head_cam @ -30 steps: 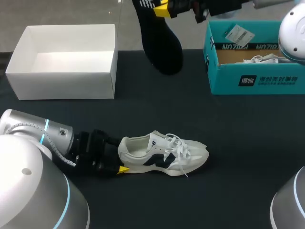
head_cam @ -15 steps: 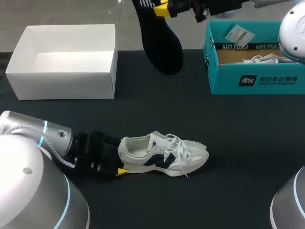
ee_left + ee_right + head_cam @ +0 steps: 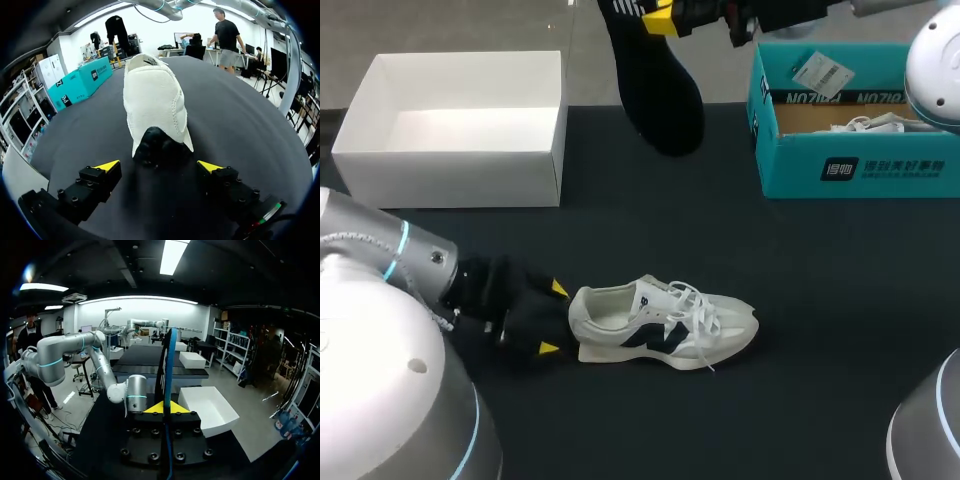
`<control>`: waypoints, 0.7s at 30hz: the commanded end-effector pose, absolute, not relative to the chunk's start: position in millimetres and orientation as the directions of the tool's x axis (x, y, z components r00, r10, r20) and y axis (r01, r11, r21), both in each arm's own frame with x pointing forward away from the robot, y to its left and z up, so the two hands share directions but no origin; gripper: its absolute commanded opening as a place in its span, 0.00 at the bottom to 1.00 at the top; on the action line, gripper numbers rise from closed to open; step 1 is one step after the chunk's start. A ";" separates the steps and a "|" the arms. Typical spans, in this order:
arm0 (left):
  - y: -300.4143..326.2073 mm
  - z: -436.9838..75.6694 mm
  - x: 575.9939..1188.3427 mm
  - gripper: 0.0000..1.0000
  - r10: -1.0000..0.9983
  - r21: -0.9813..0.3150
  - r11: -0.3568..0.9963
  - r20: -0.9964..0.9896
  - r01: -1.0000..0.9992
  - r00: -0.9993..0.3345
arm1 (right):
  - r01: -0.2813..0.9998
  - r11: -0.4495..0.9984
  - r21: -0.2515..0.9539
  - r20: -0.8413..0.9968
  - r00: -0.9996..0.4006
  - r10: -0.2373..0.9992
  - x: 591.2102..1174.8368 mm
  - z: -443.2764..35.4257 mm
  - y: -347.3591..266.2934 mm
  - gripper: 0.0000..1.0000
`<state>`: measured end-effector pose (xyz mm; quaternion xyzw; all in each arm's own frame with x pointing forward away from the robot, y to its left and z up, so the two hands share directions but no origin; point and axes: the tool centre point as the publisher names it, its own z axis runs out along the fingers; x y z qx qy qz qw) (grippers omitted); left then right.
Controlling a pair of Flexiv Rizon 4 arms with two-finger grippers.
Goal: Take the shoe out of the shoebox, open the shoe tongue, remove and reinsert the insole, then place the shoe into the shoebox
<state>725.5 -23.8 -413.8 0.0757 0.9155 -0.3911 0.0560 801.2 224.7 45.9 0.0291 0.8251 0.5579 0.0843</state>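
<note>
— where's the sneaker (image 3: 660, 325)?
— out on the table (image 3: 820, 300), well apart from the teal shoebox (image 3: 850, 165). its heel sits just ahead of the left gripper (image 3: 553, 318), fingers spread wide, gripping nothing.
— and the right gripper (image 3: 164, 409)?
— raised over the far edge, pinched tight on the black insole (image 3: 662, 100).

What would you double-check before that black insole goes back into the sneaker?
1. Right jaws clamped on the insole: ok.
2. sneaker upright, opening facing up: ok.
3. Left jaws steadying the heel: not ok; they stand open on either side of it, not gripping.
4. Tongue pulled open: cannot tell.
5. white shoebox open on top: ok.
</note>
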 end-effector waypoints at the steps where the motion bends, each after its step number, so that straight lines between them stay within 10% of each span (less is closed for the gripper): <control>1: -5.9 -370.3 724.9 1.00 0.154 -0.540 0.816 -0.140 0.206 -0.978 | -0.045 0.377 0.925 -0.106 -0.984 0.143 802.2 45.4 226.4 0.00; 21: -4.5 -306.8 713.8 1.00 0.199 -0.349 0.905 -0.162 0.244 -0.967 | -0.045 0.377 0.925 -0.106 -0.984 0.143 802.2 45.4 226.4 0.00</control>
